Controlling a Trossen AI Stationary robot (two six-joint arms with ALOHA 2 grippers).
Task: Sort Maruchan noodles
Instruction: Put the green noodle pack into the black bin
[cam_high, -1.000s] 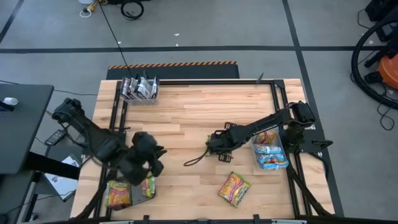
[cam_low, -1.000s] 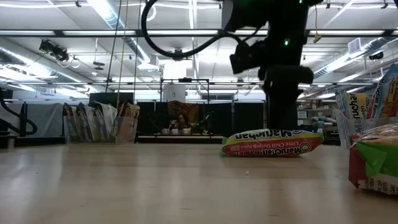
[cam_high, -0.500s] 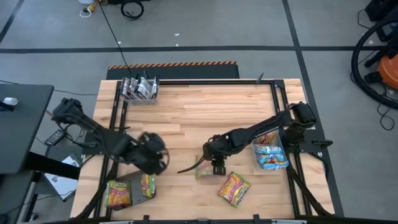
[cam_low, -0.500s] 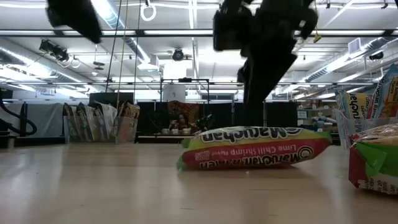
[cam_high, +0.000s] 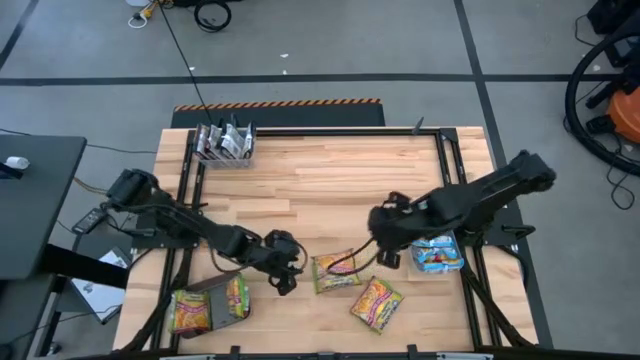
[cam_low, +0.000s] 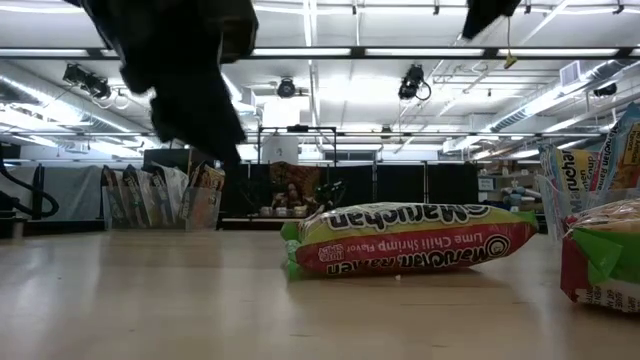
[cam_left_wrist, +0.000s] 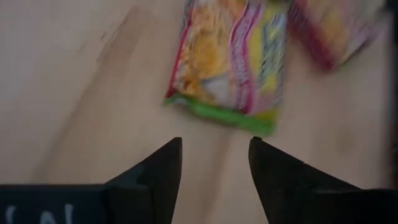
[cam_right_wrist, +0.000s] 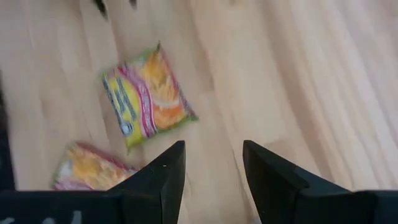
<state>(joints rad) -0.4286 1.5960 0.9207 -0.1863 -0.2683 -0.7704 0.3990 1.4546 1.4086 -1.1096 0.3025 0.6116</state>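
Note:
A yellow-orange Maruchan packet with a green end lies flat on the wood near the table's middle; the low view shows it resting on its broad face. My left gripper hovers open just left of it, and its wrist view shows the packet ahead of the fingers. My right gripper is open, raised to the packet's right; the packet shows beyond its fingers. A second orange packet lies nearer the near edge.
A dark grey bin with orange packets sits at the near left. A bin of blue packets stands at the right, just behind my right gripper. A bin of dark packets is at the far left. Bare wood spans the far half.
The right gripper carried the green-ended packet toward the near edge, left it lying on the wood, then rose and drew back toward the right bin. The left gripper came away from the near-left bin and swept right along the table toward the packet.

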